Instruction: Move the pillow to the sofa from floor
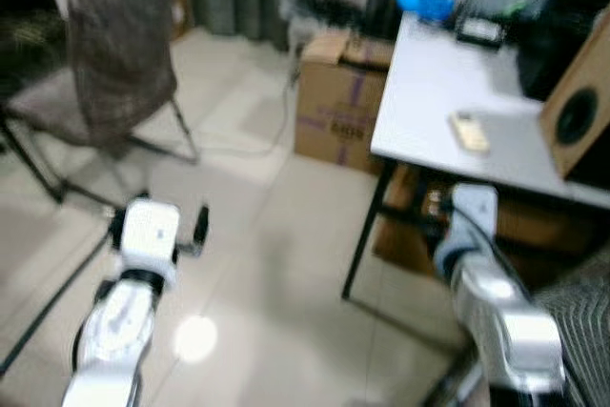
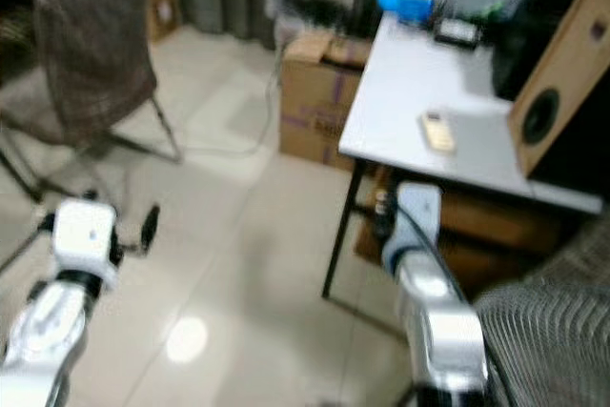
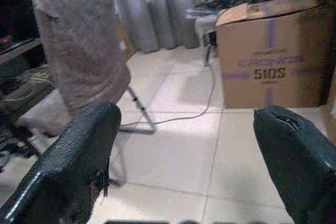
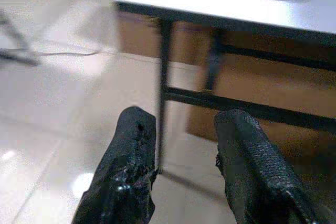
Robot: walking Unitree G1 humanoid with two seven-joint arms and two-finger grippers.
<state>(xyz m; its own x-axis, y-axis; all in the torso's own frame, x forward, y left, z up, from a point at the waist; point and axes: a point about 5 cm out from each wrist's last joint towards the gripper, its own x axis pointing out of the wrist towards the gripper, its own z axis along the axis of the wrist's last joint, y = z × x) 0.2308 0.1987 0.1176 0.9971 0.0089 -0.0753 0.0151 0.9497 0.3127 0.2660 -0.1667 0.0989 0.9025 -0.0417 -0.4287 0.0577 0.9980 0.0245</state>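
Open tiled floor (image 1: 257, 235) ahead, chair (image 1: 105, 64) at left, cardboard box (image 1: 338, 102) beyond, table (image 1: 448, 92) blocking right

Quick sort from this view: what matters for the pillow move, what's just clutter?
For the job:
left gripper, jaws open, empty
right gripper, jaws open, empty

Just lying about:
chair
cardboard box
white table
remote
speaker
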